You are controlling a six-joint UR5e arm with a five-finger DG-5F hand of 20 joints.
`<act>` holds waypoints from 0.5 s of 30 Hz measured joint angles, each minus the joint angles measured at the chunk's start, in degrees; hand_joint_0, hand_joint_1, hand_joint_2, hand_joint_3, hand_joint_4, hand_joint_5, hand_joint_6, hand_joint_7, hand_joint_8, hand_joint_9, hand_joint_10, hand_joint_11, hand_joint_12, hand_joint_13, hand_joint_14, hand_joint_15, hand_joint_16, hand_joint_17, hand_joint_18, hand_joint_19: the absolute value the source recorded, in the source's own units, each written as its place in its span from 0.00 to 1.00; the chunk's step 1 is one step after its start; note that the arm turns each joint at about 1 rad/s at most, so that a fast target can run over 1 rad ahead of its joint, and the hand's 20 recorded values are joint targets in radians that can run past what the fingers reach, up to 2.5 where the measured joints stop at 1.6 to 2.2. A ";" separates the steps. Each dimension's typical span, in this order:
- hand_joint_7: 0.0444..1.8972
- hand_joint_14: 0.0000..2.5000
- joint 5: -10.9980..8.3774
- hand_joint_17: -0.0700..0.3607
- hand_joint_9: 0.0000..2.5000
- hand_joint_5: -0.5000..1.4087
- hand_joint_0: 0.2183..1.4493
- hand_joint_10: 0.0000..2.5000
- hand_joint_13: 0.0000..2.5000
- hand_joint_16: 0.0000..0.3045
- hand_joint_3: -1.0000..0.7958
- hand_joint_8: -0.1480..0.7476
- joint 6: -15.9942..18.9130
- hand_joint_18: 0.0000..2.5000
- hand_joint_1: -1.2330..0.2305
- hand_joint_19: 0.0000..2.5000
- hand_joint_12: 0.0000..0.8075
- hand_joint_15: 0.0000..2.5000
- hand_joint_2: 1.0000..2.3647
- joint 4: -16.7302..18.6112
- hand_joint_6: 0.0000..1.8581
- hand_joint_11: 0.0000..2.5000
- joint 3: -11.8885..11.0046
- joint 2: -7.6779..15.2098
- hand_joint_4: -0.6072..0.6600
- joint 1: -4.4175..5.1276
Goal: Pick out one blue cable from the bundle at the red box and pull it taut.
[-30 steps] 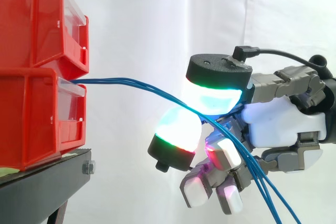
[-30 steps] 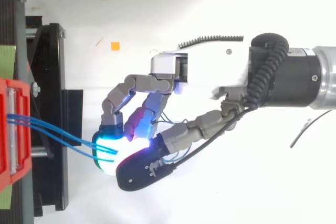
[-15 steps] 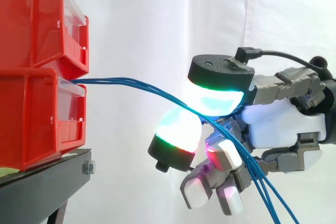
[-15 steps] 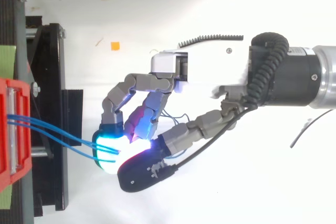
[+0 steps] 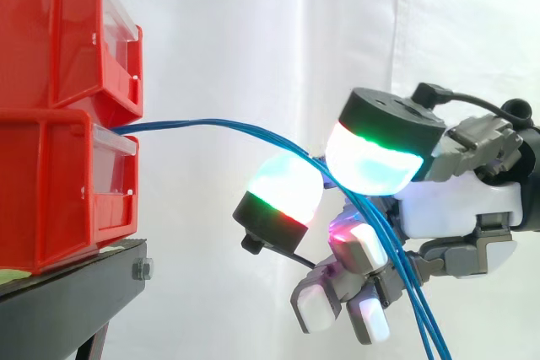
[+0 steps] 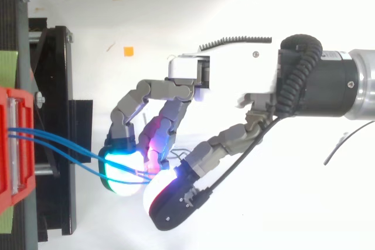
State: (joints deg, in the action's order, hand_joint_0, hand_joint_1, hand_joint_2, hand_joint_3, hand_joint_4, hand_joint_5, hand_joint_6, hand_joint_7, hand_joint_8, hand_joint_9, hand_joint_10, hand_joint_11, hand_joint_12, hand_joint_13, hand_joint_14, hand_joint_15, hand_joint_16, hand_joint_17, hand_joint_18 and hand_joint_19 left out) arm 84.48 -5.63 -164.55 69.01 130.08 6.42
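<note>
Several thin blue cables [image 5: 211, 126] leave the lower red box [image 5: 51, 183] and sag to the right and down past the hand [image 5: 456, 208]. They run between the glowing thumb pad [image 5: 375, 153] and a glowing fingertip [image 5: 283, 196], which stand apart with a gap around the cables. The lower fingers are curled under the strands. From above, the blue cables [image 6: 64, 144] spread from the red box [image 6: 12, 144] into the hand [image 6: 222, 80] between the same two pads. No single strand is separated from the others.
A second red bin [image 5: 59, 31] sits on top of the lower one, both on a black stand [image 5: 76, 292] at the left. A small orange mark [image 6: 128, 51] lies on the white surface. The white curtain hangs behind.
The thumb has swung back and away from the fingertip, widening the gap around the cables. The cables now hang steeper through the hand. The arm has barely moved.
</note>
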 measured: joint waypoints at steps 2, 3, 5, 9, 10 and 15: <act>0.44 0.01 -0.07 0.42 0.49 0.21 0.45 0.01 0.37 0.16 0.28 0.52 0.00 0.37 0.19 0.26 0.47 0.16 0.00 0.03 0.50 0.24 0.00 -0.01 0.42 -0.04; 0.43 0.01 -0.08 0.43 0.49 0.21 0.44 0.01 0.37 0.17 0.28 0.52 0.00 0.37 0.18 0.26 0.47 0.17 0.00 0.03 0.50 0.24 -0.01 -0.01 0.43 -0.06; 0.42 0.01 -0.10 0.42 0.49 0.21 0.43 0.01 0.37 0.16 0.28 0.52 0.00 0.37 0.19 0.27 0.47 0.16 0.00 0.03 0.50 0.24 -0.01 0.00 0.44 -0.07; 0.38 0.01 -0.11 0.43 0.49 0.21 0.35 0.01 0.38 0.17 0.28 0.51 0.00 0.37 0.21 0.27 0.47 0.17 0.00 0.07 0.50 0.24 -0.01 0.00 0.52 -0.08; 0.38 0.01 -0.11 0.43 0.49 0.21 0.32 0.01 0.38 0.17 0.28 0.51 0.00 0.37 0.23 0.27 0.47 0.17 0.00 0.08 0.49 0.24 -0.01 0.00 0.54 -0.08; 0.38 0.01 -0.11 0.43 0.49 0.21 0.29 0.01 0.38 0.17 0.28 0.52 0.00 0.37 0.27 0.28 0.48 0.17 0.00 0.10 0.48 0.23 -0.01 0.00 0.55 -0.04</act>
State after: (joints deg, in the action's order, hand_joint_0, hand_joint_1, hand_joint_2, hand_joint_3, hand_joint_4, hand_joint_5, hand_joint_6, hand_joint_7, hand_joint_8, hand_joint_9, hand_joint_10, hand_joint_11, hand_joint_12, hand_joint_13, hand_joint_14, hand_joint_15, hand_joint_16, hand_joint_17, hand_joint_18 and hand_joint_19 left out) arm 84.37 -5.63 -164.45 68.99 130.08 6.38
